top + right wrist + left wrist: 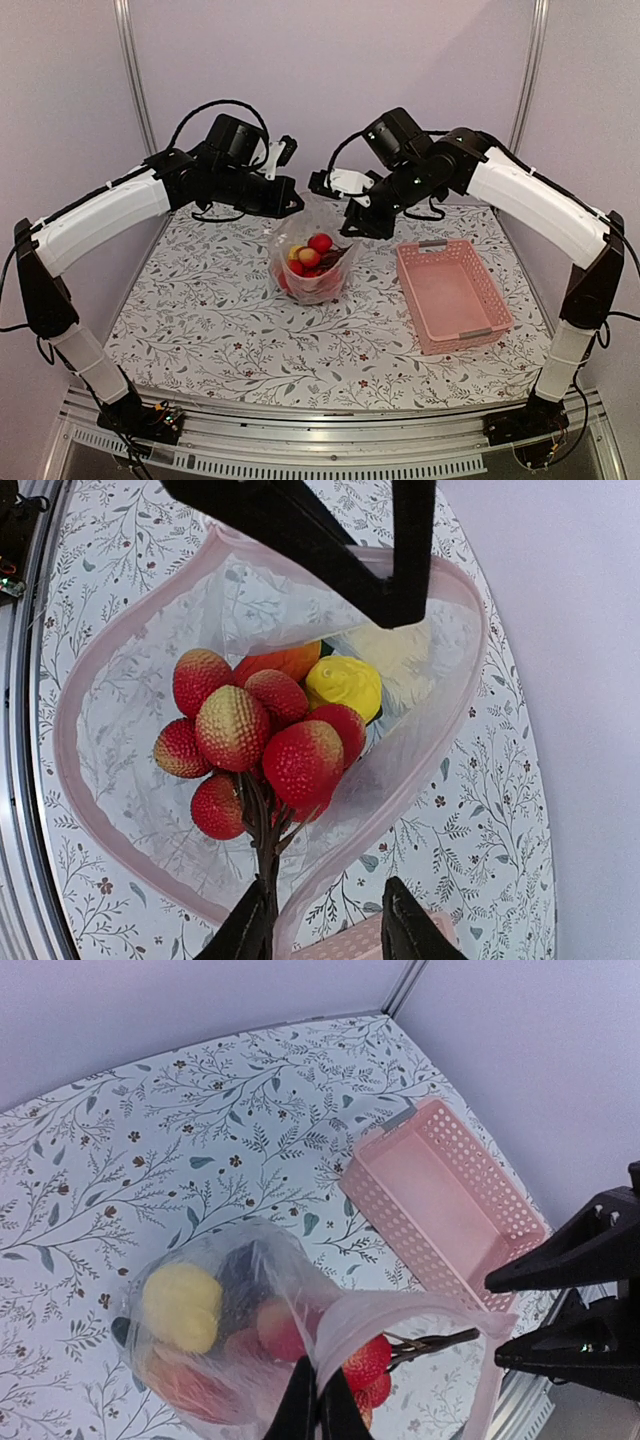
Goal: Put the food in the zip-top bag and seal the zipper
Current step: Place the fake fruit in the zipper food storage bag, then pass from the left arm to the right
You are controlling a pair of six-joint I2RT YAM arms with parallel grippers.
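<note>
The clear zip-top bag stands in the middle of the table, its mouth held wide. Its pinkish zipper strip loops round the opening. Inside lie a bunch of red bumpy fruits on a dark stem, a yellow piece and an orange piece. My left gripper is shut on the bag's rim and holds it up. My right gripper is open over the opposite rim, which runs between its fingers. The stem lies against its left finger.
The empty pink slotted basket stands right of the bag and also shows in the left wrist view. The floral cloth covers the table. Purple walls close in the back and sides.
</note>
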